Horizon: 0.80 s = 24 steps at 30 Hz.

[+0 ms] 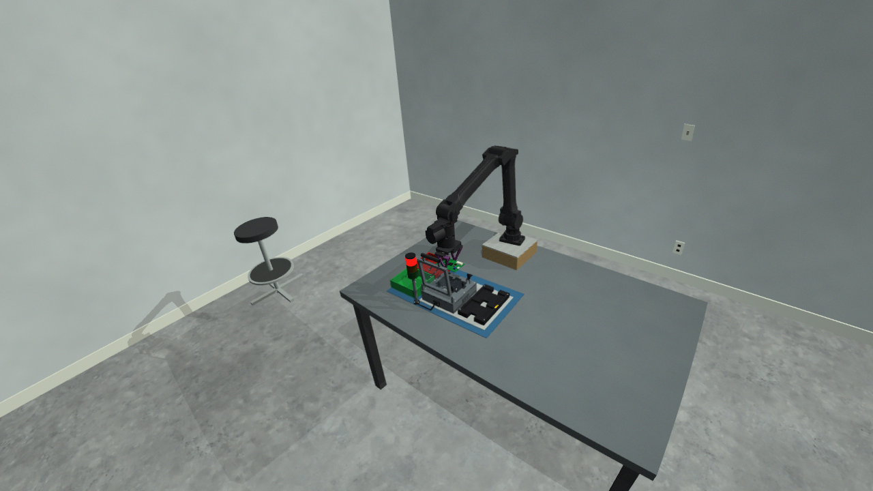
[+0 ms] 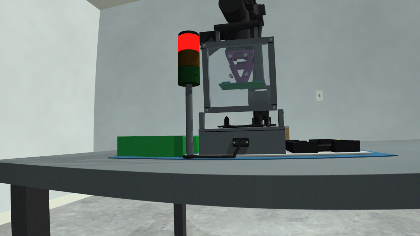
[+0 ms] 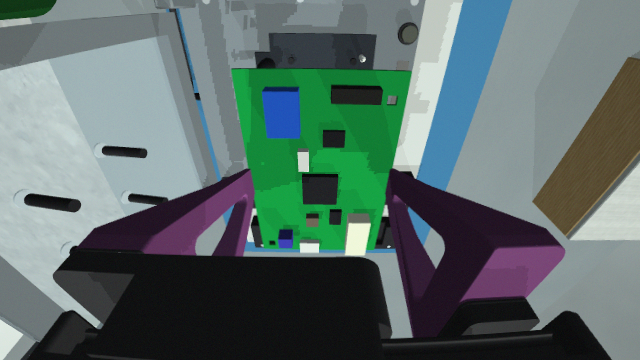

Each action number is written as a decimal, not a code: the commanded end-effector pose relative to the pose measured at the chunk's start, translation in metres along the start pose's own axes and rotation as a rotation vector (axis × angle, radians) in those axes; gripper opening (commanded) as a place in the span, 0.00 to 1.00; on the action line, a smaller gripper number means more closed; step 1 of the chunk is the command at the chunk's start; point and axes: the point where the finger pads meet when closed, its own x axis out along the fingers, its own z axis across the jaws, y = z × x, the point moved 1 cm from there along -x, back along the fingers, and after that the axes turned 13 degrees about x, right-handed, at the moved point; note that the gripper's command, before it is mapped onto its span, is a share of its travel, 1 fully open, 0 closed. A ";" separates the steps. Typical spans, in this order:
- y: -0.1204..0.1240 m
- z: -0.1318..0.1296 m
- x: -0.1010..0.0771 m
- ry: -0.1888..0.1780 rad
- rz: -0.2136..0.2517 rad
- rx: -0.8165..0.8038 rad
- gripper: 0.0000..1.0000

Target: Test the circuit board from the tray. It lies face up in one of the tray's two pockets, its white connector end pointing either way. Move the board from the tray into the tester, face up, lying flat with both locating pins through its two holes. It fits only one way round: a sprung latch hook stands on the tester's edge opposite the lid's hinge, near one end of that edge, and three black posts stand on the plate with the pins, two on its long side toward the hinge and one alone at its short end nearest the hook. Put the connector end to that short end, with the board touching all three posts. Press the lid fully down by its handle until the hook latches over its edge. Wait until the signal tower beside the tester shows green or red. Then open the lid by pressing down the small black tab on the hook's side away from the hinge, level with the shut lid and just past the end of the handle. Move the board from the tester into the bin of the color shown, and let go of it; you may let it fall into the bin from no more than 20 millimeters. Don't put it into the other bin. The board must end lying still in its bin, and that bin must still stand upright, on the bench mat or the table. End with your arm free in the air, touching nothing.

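My gripper (image 3: 320, 178) (image 2: 241, 79) (image 1: 450, 258) is shut on the green circuit board (image 3: 320, 150) (image 2: 240, 85) (image 1: 455, 264), gripping its long edges with the purple fingers. The board hangs face up and nearly level, well above the grey tester (image 2: 240, 140) (image 1: 448, 299). The tester's dark plate (image 3: 320, 50) is bare below it. The tester's lid (image 2: 271, 73) stands open and upright. The signal tower (image 2: 188, 42) (image 1: 410, 262) beside the tester shows red. The green bin (image 2: 146, 146) (image 1: 402, 281) stands to the left of the tester. The red bin (image 1: 430, 266) shows only partly behind the lid.
The black tray (image 2: 323, 145) (image 1: 485, 302) lies on the blue mat (image 1: 512, 296) to the right of the tester. The arm's wooden base block (image 1: 508, 251) (image 3: 595, 160) stands behind. A stool (image 1: 262, 256) stands on the floor far left.
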 end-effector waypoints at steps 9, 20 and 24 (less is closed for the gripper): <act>-0.009 0.002 -0.011 -0.020 -0.002 0.003 0.72; -0.027 0.000 -0.011 -0.047 -0.001 0.003 0.72; -0.046 -0.005 -0.005 -0.047 -0.003 0.003 0.72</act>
